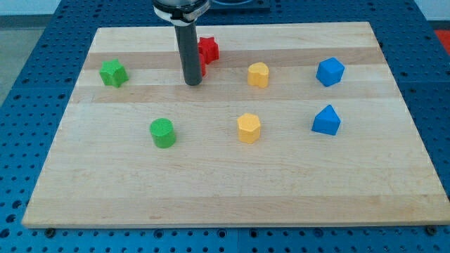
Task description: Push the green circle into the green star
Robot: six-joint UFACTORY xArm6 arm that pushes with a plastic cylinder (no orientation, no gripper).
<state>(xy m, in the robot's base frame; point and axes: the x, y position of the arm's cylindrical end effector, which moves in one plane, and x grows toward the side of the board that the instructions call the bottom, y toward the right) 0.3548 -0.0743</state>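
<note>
The green circle [163, 133] lies left of the board's centre. The green star [112, 73] lies near the board's upper left. My tip [193, 83] stands on the board above and right of the green circle and to the right of the green star, apart from both. The rod hides part of a red block [209, 49] and a second red piece [202, 67] just behind it.
A yellow block [258, 74] and a blue block [330, 72] lie at the upper right. Another yellow block [249, 128] and a blue block [326, 121] lie at the middle right. The wooden board [232, 204] rests on a blue perforated table.
</note>
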